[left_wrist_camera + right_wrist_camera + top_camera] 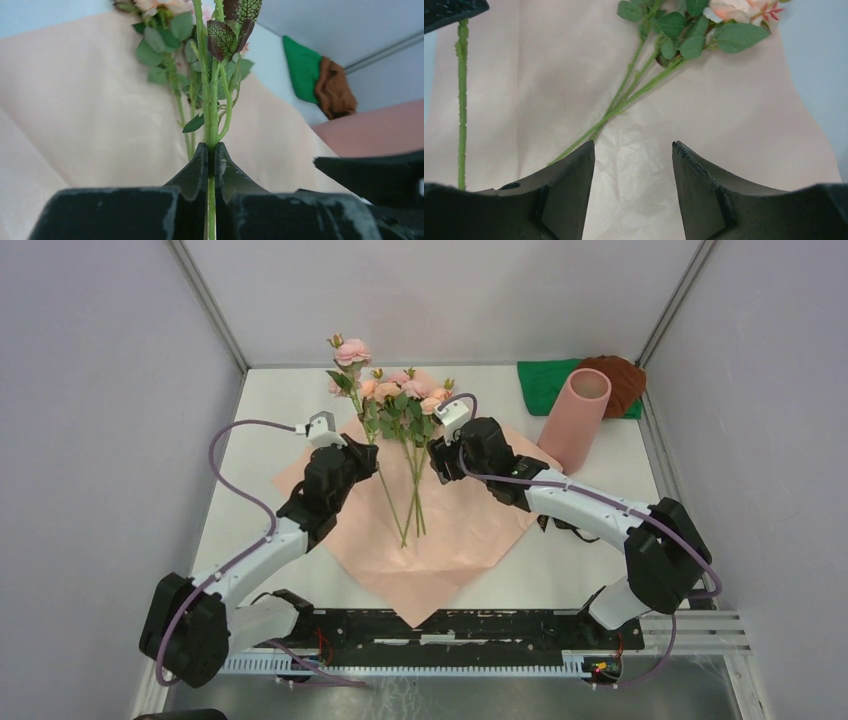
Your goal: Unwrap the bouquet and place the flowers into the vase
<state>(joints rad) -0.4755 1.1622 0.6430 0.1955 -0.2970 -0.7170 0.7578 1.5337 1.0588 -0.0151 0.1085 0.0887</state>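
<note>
Left tool (211, 152) is clamped on one green stem (213, 100), long axis running 12 to 6 o'clock. Flowers (405, 410) lie on open wrapping paper (470, 530) mid-tabletop (280, 390), blooms at 12, stem ends at 6. Right tool (633, 150) has its jaws apart over the paper. Vase (580, 415) stands at 2 o'clock.

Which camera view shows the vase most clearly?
The top external view: the whole vase is seen there, with its open mouth, beside the green cloth. The left wrist view shows only a blurred pink part of it at its right edge. The right wrist view misses it.
</note>
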